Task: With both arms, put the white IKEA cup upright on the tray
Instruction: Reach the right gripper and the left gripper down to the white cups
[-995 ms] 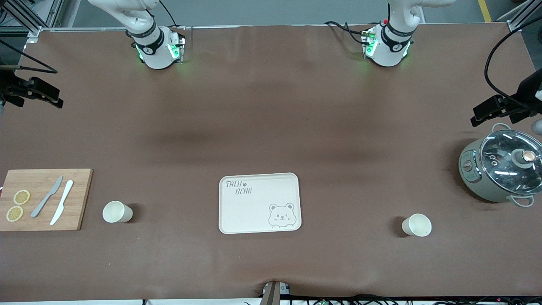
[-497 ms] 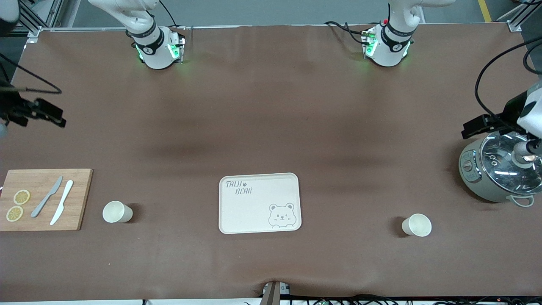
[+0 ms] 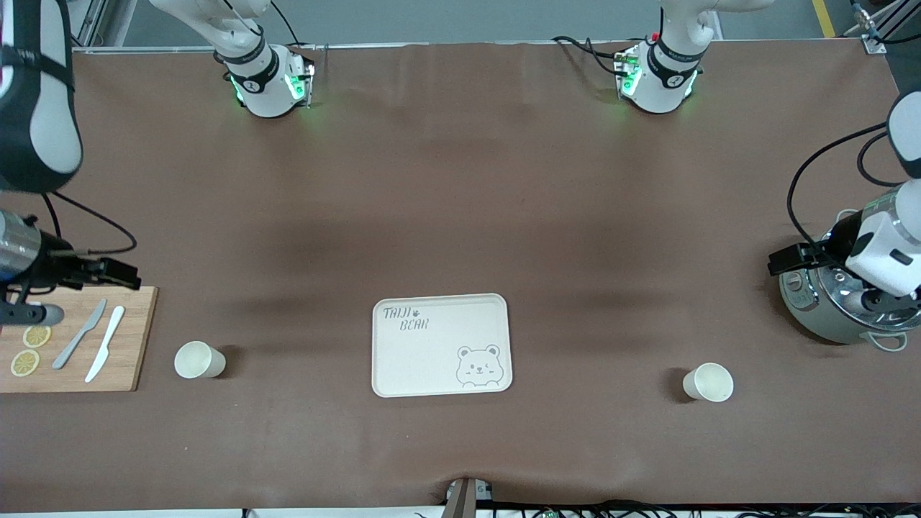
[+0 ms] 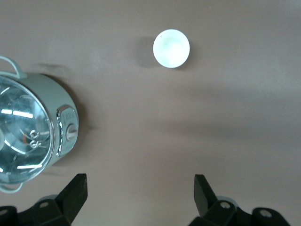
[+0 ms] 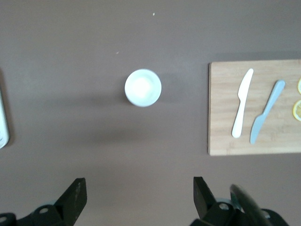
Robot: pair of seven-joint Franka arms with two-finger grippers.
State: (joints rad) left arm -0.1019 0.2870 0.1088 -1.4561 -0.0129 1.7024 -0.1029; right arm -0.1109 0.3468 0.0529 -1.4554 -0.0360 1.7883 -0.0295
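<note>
The cream tray point(image 3: 432, 360) with bear drawing lies mid-table, nothing on it. One white cup point(image 3: 199, 360) stands upright toward the right arm's end, beside the cutting board. A second white cup point(image 3: 709, 382) stands upright toward the left arm's end. My right gripper point(image 3: 119, 273) hovers open and empty over the board's edge; its wrist view shows its cup point(image 5: 143, 87) from above, ahead of the gripper point(image 5: 139, 193). My left gripper point(image 3: 781, 260) hovers open and empty beside the pot; its wrist view shows its cup point(image 4: 171, 48) ahead of the gripper point(image 4: 139, 193).
A wooden cutting board point(image 3: 133, 345) holds a grey knife point(image 3: 79, 334), a white knife point(image 3: 106, 343) and lemon slices point(image 3: 36, 334). A grey-green pot point(image 3: 820, 316) with glass lid stands at the left arm's end, partly under the left wrist. The tray's edge point(image 5: 2, 122) shows in the right wrist view.
Both arms have swung in over the table. The right gripper has come over the cutting board's edge, the left gripper beside the pot. Cups and tray have not moved.
</note>
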